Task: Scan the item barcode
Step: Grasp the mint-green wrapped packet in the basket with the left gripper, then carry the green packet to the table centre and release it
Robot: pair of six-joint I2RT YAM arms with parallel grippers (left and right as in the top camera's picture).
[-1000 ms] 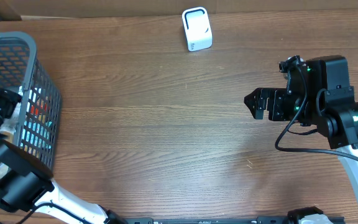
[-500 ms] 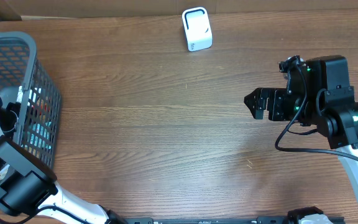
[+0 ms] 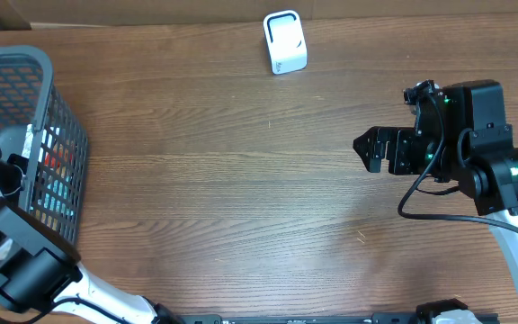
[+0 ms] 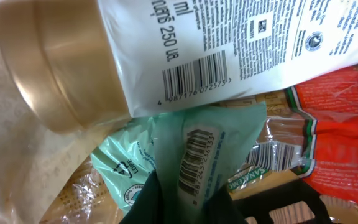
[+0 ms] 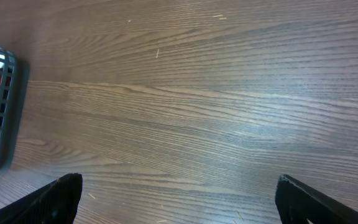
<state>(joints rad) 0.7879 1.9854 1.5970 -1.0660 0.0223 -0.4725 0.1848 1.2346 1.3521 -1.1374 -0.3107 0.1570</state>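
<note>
Closing inside the basket (image 3: 61, 135) at nine o'clock, the left gripper (image 4: 188, 202) is pinching a green packet (image 4: 160, 137), barcode showing, readying it for scanning; the right gripper (image 5: 179, 196) is waiting at three o'clock, fingers apart.

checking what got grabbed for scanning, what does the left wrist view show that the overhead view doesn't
Only the left wrist view: the left hand shut on a green packet with a barcode label, next to a white tube with a gold cap and its own barcode.
Only the overhead view: the white scanner at the far edge of the table, the right hand open over the right side of the table, and the basket from outside.
Both: a red packet, overhead just a glimpse through the mesh.
</note>
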